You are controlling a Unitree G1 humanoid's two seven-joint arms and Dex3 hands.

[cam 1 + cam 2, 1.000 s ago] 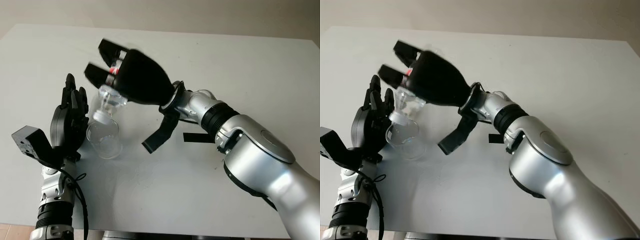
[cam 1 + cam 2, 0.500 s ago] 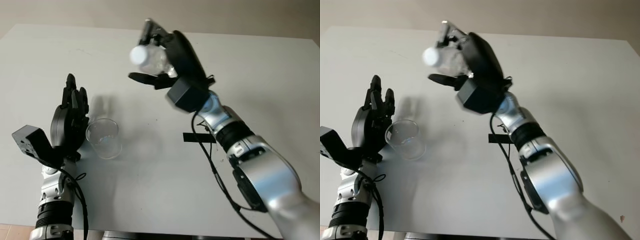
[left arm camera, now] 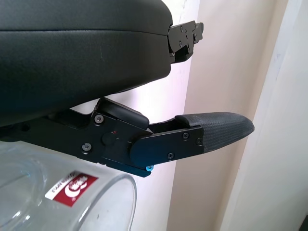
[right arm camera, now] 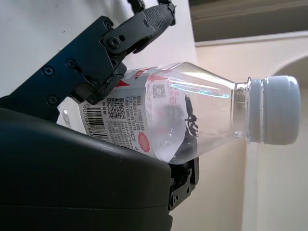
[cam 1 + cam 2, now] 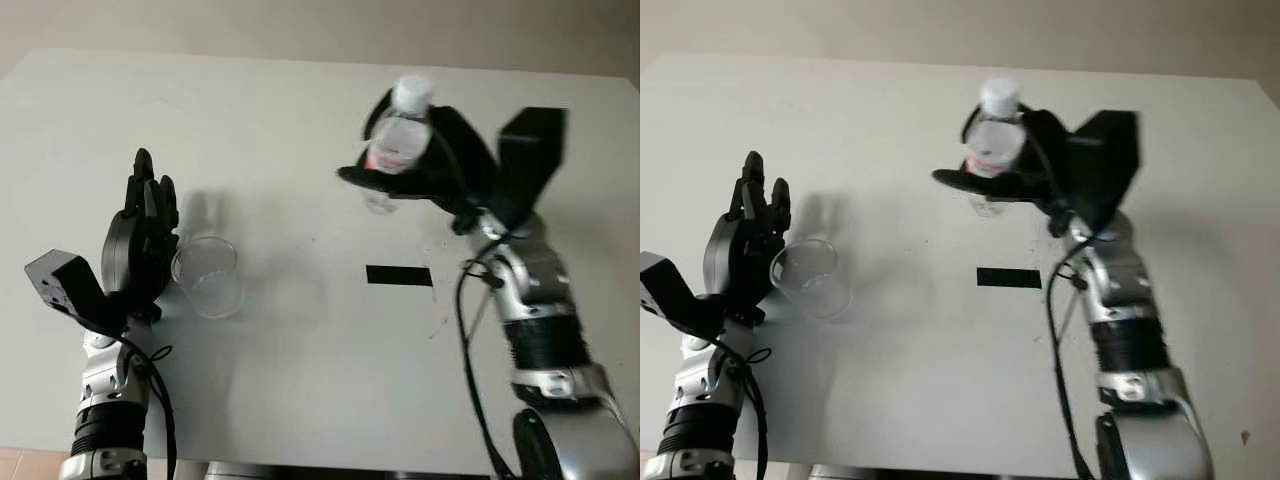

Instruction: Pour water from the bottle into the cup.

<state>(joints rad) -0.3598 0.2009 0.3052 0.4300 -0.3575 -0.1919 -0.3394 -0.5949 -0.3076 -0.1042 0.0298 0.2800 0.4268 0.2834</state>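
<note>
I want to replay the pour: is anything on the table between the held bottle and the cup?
Nothing visible. The right hand holds the bottle upright, and the table is bare across to the cup by the left hand.

The table [image 5: 300, 380] is viewed from above by both head eyes, slightly offset; close-up shots are taken from each wrist.
</note>
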